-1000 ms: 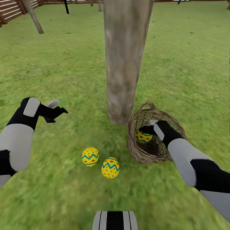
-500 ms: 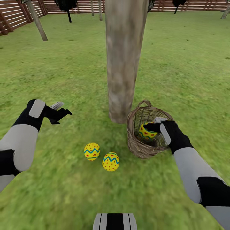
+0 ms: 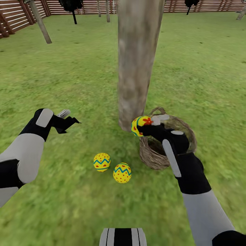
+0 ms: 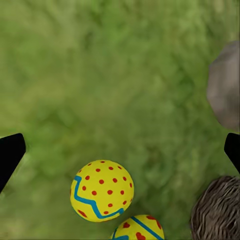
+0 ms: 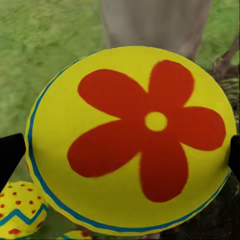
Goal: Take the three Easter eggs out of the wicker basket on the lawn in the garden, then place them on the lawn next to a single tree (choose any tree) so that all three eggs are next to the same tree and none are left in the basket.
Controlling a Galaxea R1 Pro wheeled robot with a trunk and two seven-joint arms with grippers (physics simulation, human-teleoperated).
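nearest the robot, two easter eggs lie on the lawn [image 3: 68, 191] close together: one with a blue zigzag [image 3: 122, 173] and, just beside it toward the left arm, a second dotted egg [image 3: 102, 162]. both rest near the foot of the tree trunk [image 3: 135, 68], so they look already placed. in the left wrist view the dotted egg [image 4: 102, 190] sits on the grass with the second egg's top [image 4: 139, 227] just below it.

a little further on, the left pincer [image 3: 68, 119] hangs released and empty over bare grass, well apart from the eggs.

on the other side, the right pincer [image 3: 145, 127] is clenched on the third egg [image 3: 140, 125], the one with the red flower. it holds the egg above the near rim of the wicker basket [image 3: 155, 160], between basket and trunk. in the right wrist view the flower egg [image 5: 132, 140] sits between the two dark fingertips [image 5: 10, 155].

behind that stands the trunk, and far back a slatted wooden fence [image 3: 13, 13] with dark thin trees.

the risks, as i judge them: the egg is round and smooth, held only at its sides, so a loose or jolted grip could drop it back into the basket, which would leave the task unfinished. the arm could also catch the basket rim and tip it. set down carelessly, the egg may roll into the two resting eggs and scatter them away from the tree.
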